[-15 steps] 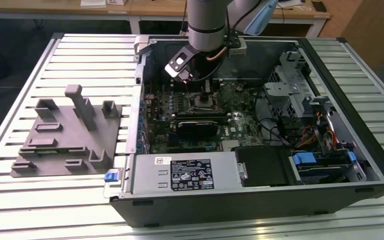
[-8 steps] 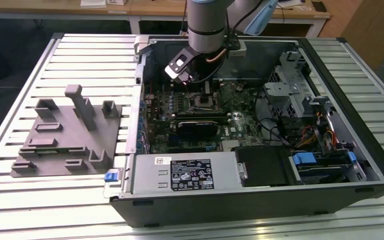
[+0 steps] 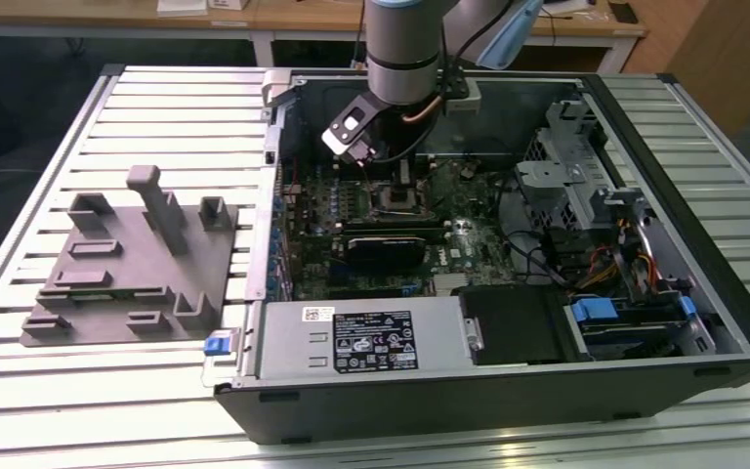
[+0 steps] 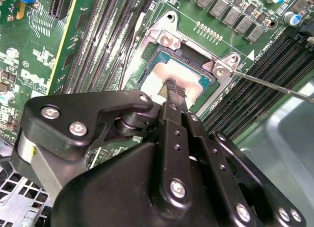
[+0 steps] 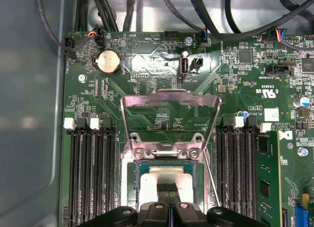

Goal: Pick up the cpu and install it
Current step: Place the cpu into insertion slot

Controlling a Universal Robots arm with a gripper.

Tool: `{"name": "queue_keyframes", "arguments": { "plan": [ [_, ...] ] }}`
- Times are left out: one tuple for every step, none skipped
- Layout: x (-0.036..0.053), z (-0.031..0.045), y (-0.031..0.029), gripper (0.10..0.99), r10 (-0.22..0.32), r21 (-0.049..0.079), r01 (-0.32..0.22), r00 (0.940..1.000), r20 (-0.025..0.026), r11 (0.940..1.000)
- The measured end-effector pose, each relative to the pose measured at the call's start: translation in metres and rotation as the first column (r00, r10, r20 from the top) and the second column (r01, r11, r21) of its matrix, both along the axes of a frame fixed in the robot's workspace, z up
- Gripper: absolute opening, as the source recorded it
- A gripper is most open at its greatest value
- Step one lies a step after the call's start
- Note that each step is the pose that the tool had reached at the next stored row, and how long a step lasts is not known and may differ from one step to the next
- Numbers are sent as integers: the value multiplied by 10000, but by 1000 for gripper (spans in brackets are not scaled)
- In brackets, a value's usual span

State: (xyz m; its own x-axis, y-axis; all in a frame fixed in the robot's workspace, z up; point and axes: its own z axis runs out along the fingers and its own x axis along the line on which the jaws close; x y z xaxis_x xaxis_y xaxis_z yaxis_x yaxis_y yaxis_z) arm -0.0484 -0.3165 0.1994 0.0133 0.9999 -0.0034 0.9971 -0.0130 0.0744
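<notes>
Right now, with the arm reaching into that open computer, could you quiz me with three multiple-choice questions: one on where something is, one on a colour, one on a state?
1. Where is the cpu?
A. On the grey fixture beside the case.
B. In the socket, under the gripper.
C. On top of the power supply.

2. What colour is the motherboard?
A. Red.
B. White.
C. Green.

3. How does the socket's metal hold-down frame stand?
A. Swung open.
B. Shut over the chip.
C. Taken off and lying on the table.

Answers:
1 B: both wrist views show its silvery top inside the socket, at the gripper's tip.
2 C: the board is green in both wrist views.
3 A: the first wrist view shows the frame tipped back, away from the socket opening.
</notes>
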Motion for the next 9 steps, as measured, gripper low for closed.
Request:
{"name": "queue_keyframes", "arguments": {
  "plan": [
    [0, -1, 0, 106, 0, -1, 0, 10000, 0, 10000],
    [0, -2, 0, 106, 0, 0, 0, 10000, 0, 10000],
    [0, -3, 1, 106, 0, 1, 0, 10000, 2, 10000],
    [1, -5, 1, 106, -1, 3, 1, 10000, 3, 10000],
    [0, -5, 1, 106, 0, 3, 0, 10000, 2, 10000],
    [0, -5, 1, 106, -1, 3, 1, 10000, 2, 10000],
    [0, -5, 1, 106, 0, 3, 0, 10000, 3, 10000],
    [0, -6, 1, 106, -1, 3, 1, 10000, 3, 10000],
    [1, -4, 1, 106, -1, 5, 1, 10000, 4, 10000]
  ]
}}
